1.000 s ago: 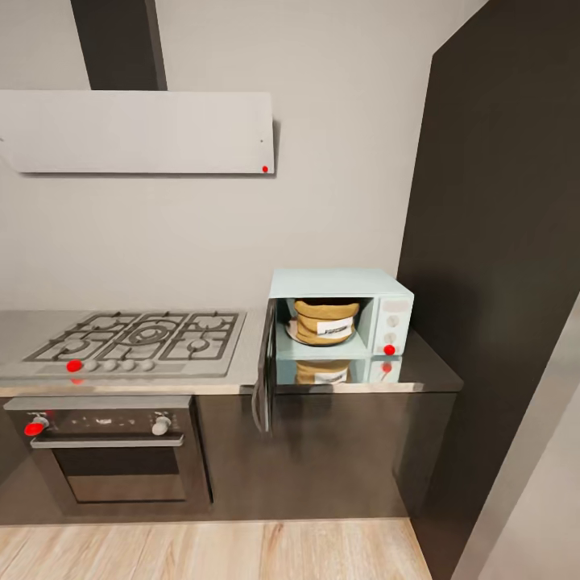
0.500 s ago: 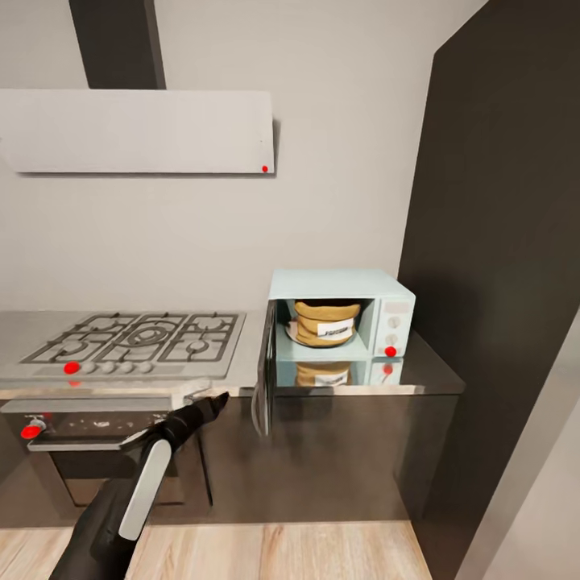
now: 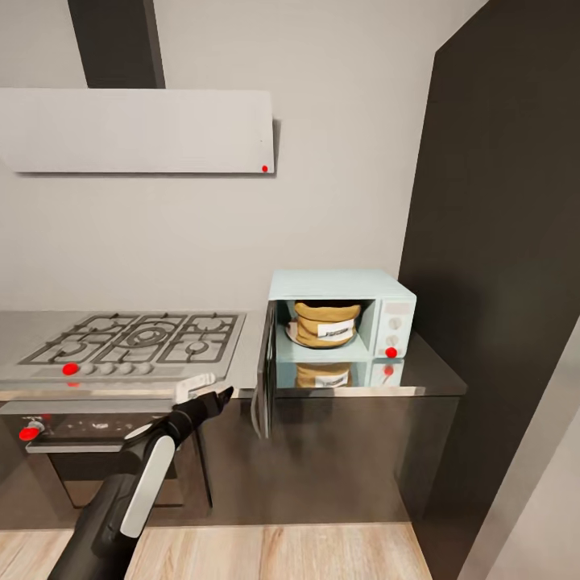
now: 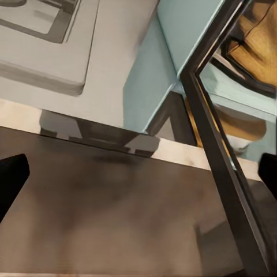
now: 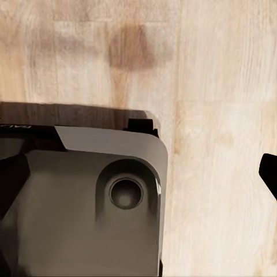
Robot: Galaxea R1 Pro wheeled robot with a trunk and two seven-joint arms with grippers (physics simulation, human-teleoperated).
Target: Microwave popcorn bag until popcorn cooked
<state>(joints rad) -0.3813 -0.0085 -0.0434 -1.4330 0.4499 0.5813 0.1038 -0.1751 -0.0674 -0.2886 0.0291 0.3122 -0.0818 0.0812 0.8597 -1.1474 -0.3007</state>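
Note:
The pale blue microwave (image 3: 338, 283) stands on the grey countertop (image 3: 439, 372), its dark glass door (image 3: 263, 387) swung wide out to the left. Inside sits the tan popcorn bag (image 3: 324, 322) with its white label facing out; the popcorn is hidden in it. My left gripper (image 3: 212, 399) hovers open just below the counter's front edge, left of the door and apart from it. The left wrist view looks between the spread fingers of the left gripper (image 4: 138, 173) at the door's edge (image 4: 216, 150) and the bag (image 4: 257, 43). My right gripper (image 5: 138, 173) hangs open over the floor.
A gas hob (image 3: 137, 337) is set in the counter to the left, with a steel built-in oven (image 3: 105, 451) below and a hood (image 3: 137, 130) above. A tall dark cabinet (image 3: 499, 266) bounds the right. My dark base (image 5: 86, 202) stands on wooden floor (image 5: 219, 69).
My left arm has risen into view from the bottom left, and the gripper has moved slightly up and right toward the open microwave door. Microwave and bag are unchanged.

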